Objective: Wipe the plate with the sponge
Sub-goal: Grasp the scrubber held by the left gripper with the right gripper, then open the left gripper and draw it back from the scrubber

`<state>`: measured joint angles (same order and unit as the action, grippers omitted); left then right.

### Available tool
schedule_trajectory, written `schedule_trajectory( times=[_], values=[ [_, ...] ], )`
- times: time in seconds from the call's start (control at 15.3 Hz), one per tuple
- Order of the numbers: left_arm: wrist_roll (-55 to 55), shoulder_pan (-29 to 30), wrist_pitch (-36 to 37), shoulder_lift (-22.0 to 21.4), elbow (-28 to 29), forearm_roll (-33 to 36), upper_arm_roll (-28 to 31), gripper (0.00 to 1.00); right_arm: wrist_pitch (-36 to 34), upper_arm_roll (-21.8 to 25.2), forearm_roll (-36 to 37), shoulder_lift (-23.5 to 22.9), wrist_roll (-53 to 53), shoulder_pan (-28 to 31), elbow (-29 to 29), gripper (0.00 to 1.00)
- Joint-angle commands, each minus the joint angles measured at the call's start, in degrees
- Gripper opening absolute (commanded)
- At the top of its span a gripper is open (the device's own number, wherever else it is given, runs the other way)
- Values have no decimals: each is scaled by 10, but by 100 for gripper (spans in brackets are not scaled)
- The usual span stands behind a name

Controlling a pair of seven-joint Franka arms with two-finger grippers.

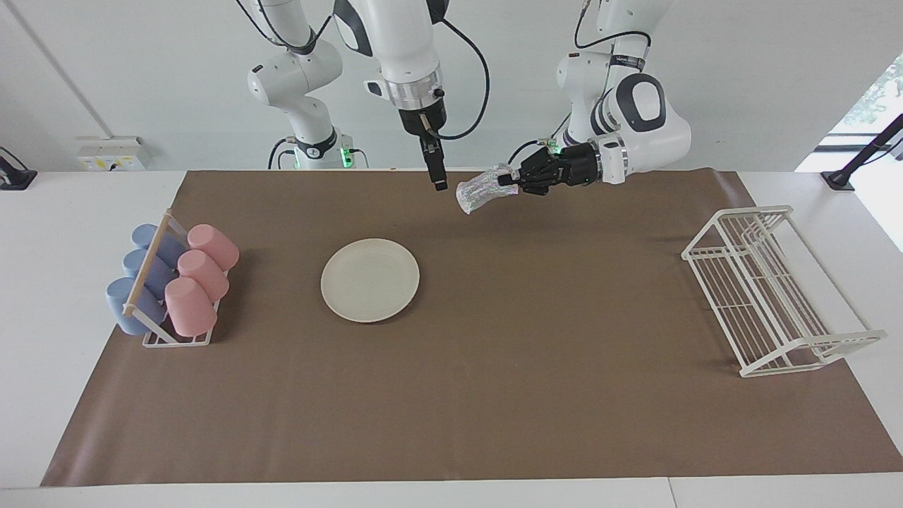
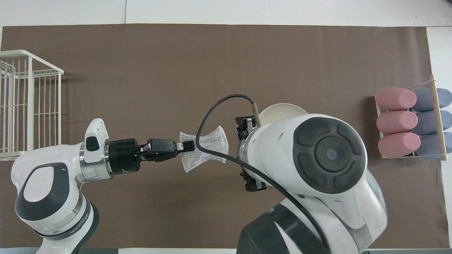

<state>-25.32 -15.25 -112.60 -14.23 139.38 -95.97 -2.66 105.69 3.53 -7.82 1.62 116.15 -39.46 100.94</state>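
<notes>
The cream-white plate (image 1: 370, 280) lies flat on the brown mat (image 1: 494, 395), with nothing on it; in the overhead view only its rim (image 2: 282, 108) shows past the right arm. My left gripper (image 1: 509, 181) is shut on one end of the silvery mesh sponge (image 1: 476, 192) and holds it level in the air over the mat. The sponge (image 2: 204, 148) fans out from that gripper (image 2: 189, 145). My right gripper (image 1: 439, 185) hangs pointing down just beside the sponge's free end, without touching it. It is open, its fingers (image 2: 243, 124) wide apart and empty.
A rack of pink and blue cups (image 1: 173, 286) stands at the right arm's end of the mat. A white wire dish rack (image 1: 769, 289) stands at the left arm's end.
</notes>
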Motion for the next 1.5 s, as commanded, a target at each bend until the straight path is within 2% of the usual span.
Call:
schedule_trajectory(
  times=[0.0, 0.33, 0.72, 0.92, 1.44],
  values=[
    [-11, -22, -14, -11, 22, -24, 9, 0, -23, 0, 2, -3, 9, -25, -9, 100],
    [-9, -22, -14, -11, 23, -25, 9, 0, -23, -3, 8, -39, 9, -37, -36, 100],
    [-9, -22, -13, -11, 23, -25, 10, 0, -16, -3, 3, -44, 12, -41, -40, 100],
    [-9, -22, -12, -11, 23, -25, 10, 0, -13, -3, 3, -74, 13, -40, -68, 100],
    [-8, -22, -10, -12, 23, -25, 10, 0, 2, -3, -2, -81, 19, -42, -66, 100]
  ],
)
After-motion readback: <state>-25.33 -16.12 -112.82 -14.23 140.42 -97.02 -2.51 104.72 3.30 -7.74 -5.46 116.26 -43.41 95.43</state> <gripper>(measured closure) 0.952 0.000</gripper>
